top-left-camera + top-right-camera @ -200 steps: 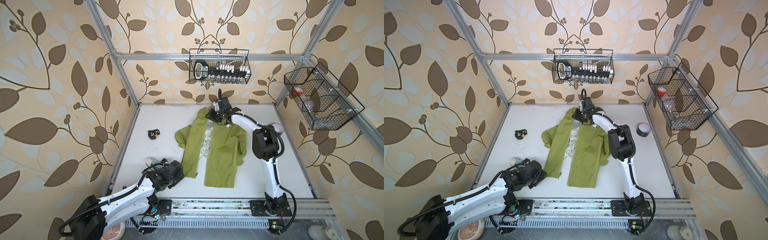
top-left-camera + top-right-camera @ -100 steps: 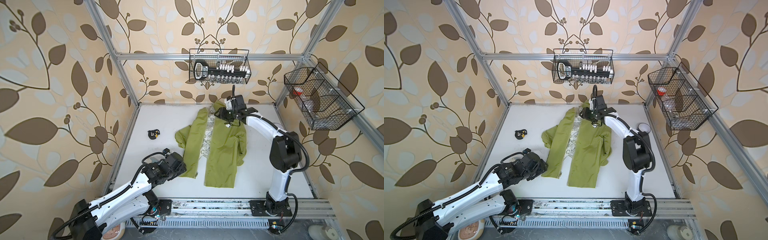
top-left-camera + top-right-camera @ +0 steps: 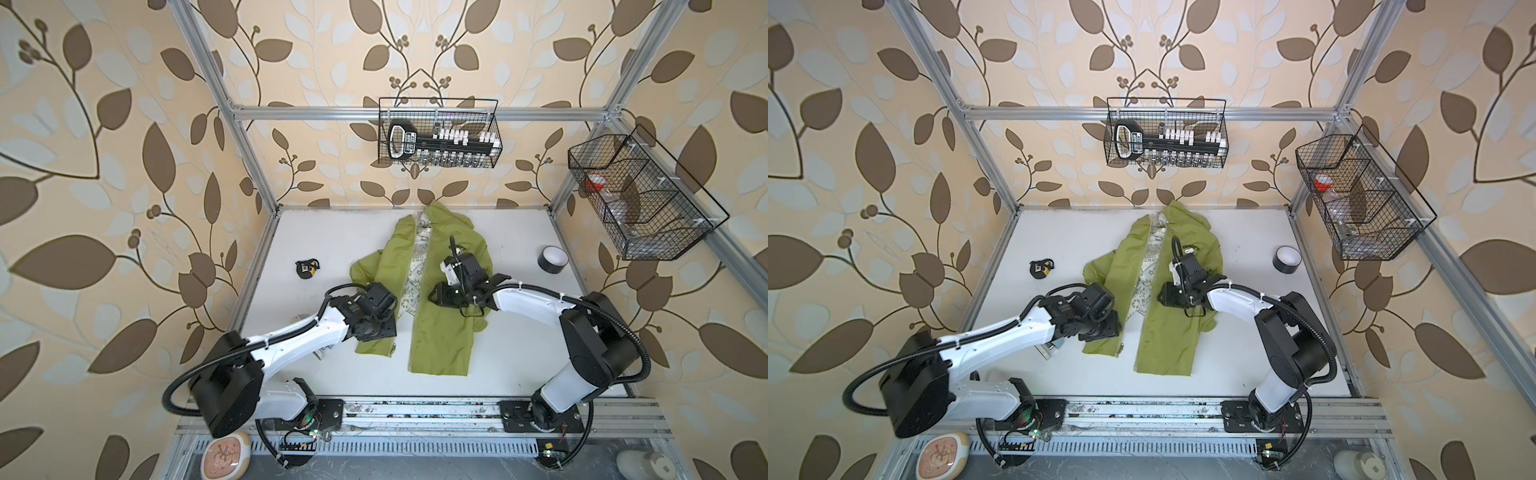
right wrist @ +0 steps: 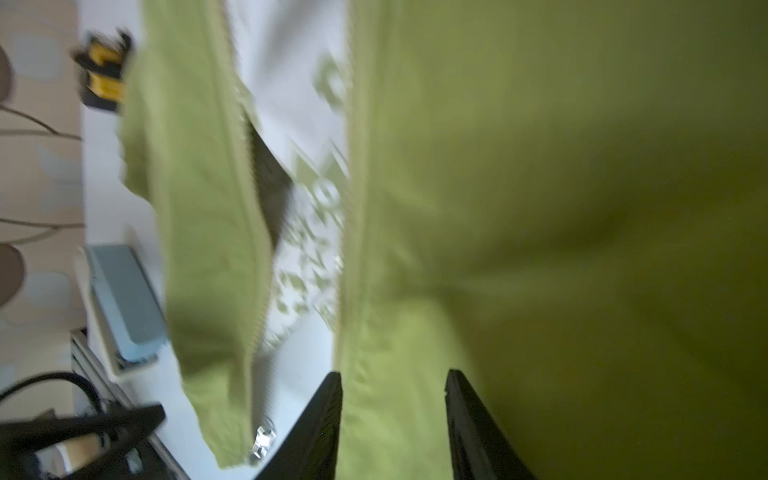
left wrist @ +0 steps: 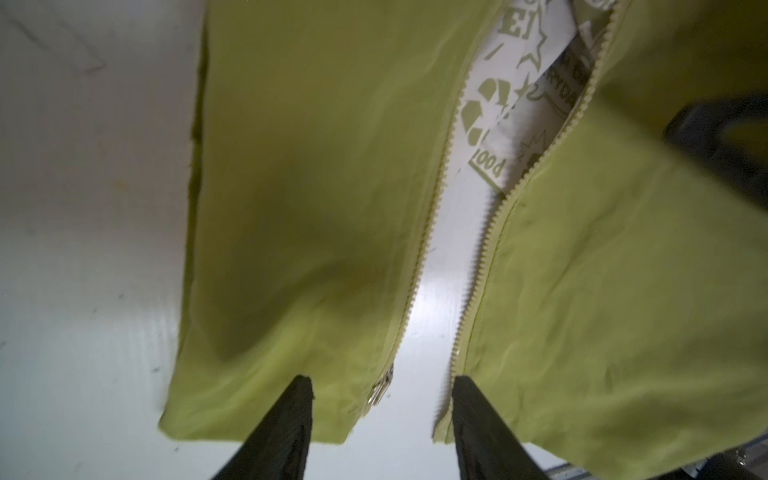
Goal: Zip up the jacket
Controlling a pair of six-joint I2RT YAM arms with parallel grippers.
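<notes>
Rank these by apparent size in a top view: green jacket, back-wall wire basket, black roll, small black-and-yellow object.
1. jacket
2. wire basket
3. black roll
4. black-and-yellow object, only slightly smaller than the roll

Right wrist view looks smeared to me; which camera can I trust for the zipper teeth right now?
Right wrist view: motion-blurred, the jacket and lining print streaked, zipper teeth unreadable. Left wrist view: fairly sharp on the teeth and slider, though glare whitens the table between the panels. Both top views: evenly lit, sharp, but teeth too small.

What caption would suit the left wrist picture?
Open left gripper hovers above the unzipped jacket, straddling its parted zipper at the hem.
</notes>
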